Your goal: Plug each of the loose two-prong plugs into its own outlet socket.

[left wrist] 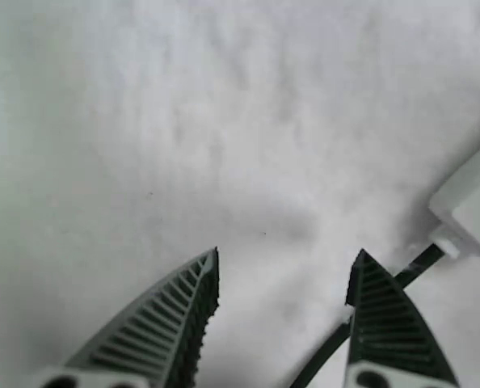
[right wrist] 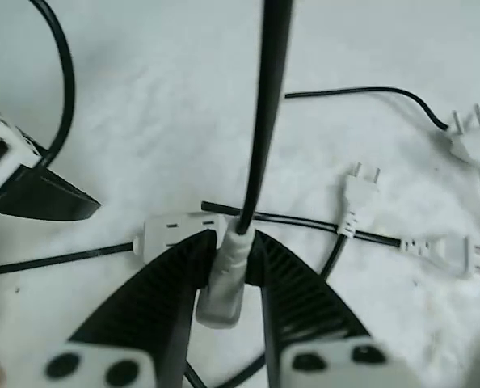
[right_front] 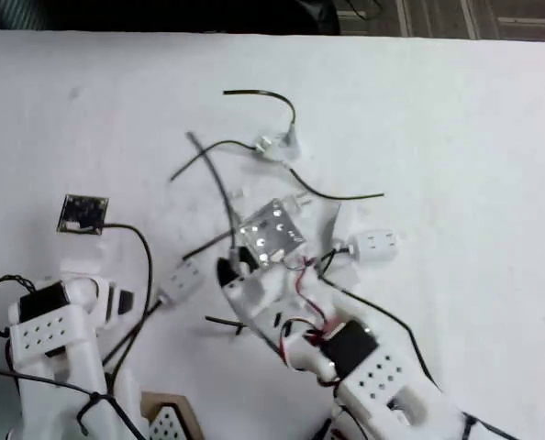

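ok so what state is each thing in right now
left gripper: open, empty, over bare table
right gripper: shut on held plug
held plug: clamped in the gripper, prongs hidden
white socket: lying flat, nothing plugged in
near loose plug: lying unplugged, prongs bare
far loose plug: lying unplugged, prongs bare

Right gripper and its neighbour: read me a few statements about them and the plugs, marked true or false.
1. The right gripper is shut on a plug with a black cable. True.
2. The left gripper holds a plug. False: it is open over the bare table.
3. A white socket lies right by the held plug. True.
4. Every plug is plugged in. False: a loose plug lies on the table.
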### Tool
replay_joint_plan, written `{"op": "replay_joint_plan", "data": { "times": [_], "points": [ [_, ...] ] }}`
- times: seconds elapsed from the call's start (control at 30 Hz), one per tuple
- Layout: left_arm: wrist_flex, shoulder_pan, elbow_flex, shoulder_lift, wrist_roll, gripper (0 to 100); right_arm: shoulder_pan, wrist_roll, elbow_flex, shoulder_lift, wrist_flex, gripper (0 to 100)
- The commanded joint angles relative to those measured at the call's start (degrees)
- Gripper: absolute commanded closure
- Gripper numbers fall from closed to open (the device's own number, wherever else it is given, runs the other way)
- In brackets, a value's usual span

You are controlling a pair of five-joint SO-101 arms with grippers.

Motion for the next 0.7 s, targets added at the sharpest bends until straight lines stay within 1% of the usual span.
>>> {"op": "replay_joint_plan", "data": {
  "times": [0.0,0.23,0.4,0.53,0.67],
  "points": [
    [-0.9,-2.3,-1.5,-1.0,0.8,74,-3.3,-0.4,-0.7,8.4,-10.4,98.1],
    [-0.9,-2.9,-1.6,-1.0,0.8,74,-7.5,-0.3,-0.7,25.4,-30.5,98.1],
    [-0.9,-2.8,-1.5,-1.0,0.8,74,-7.3,6.8,-0.5,35.8,-41.4,98.1],
    [-0.9,-2.8,-1.5,-1.0,0.8,74,-7.3,7.4,-0.4,41.9,-47.1,98.1],
    [-0.9,-2.8,-1.5,-1.0,0.8,74,-7.3,7.4,-0.6,43.5,-48.6,98.1]
  ]
}}
